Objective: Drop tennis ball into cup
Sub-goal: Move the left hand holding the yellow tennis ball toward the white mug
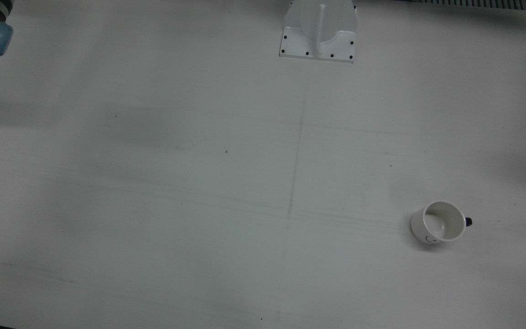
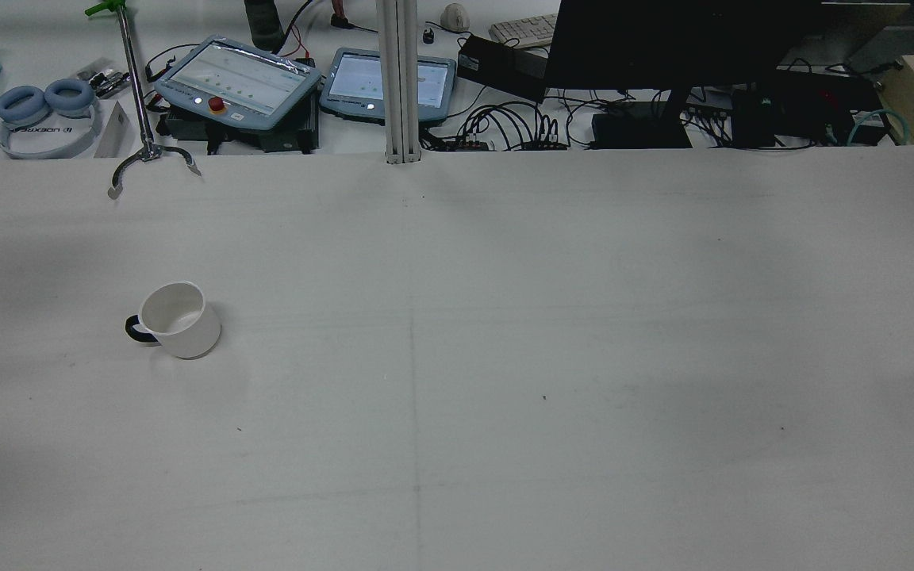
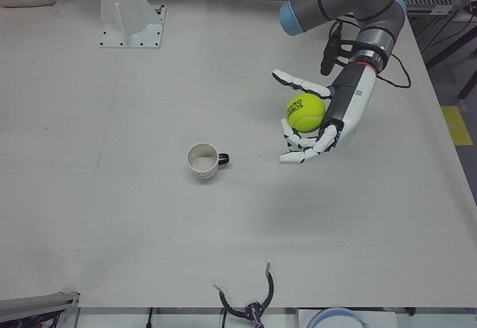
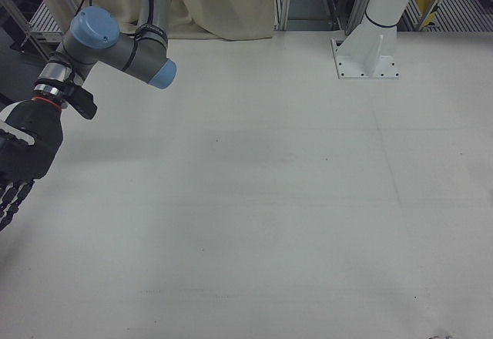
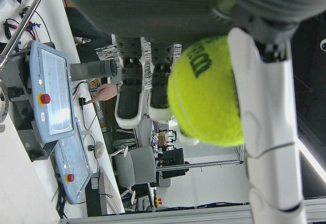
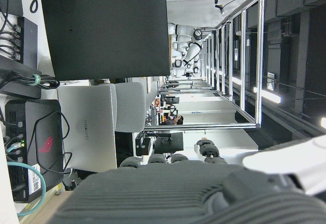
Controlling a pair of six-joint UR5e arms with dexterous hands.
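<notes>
A white cup [image 3: 202,161] with a dark handle stands upright and empty on the white table; it also shows in the front view [image 1: 439,222] and the rear view [image 2: 175,319]. My left hand [image 3: 313,123] is cupped around a yellow-green tennis ball [image 3: 306,112] and holds it above the table, to the right of the cup in the left-front view and well apart from it. The left hand view shows the ball [image 5: 204,91] against the palm with fingers [image 5: 133,96] beside it. My right hand [image 4: 19,162] is open and empty at the left edge of the right-front view.
A white arm pedestal [image 1: 320,29] is bolted at the robot's side of the table. A metal stand with a claw foot [image 2: 144,155], two teach pendants [image 2: 239,83] and a monitor [image 2: 663,40] lie along the operators' edge.
</notes>
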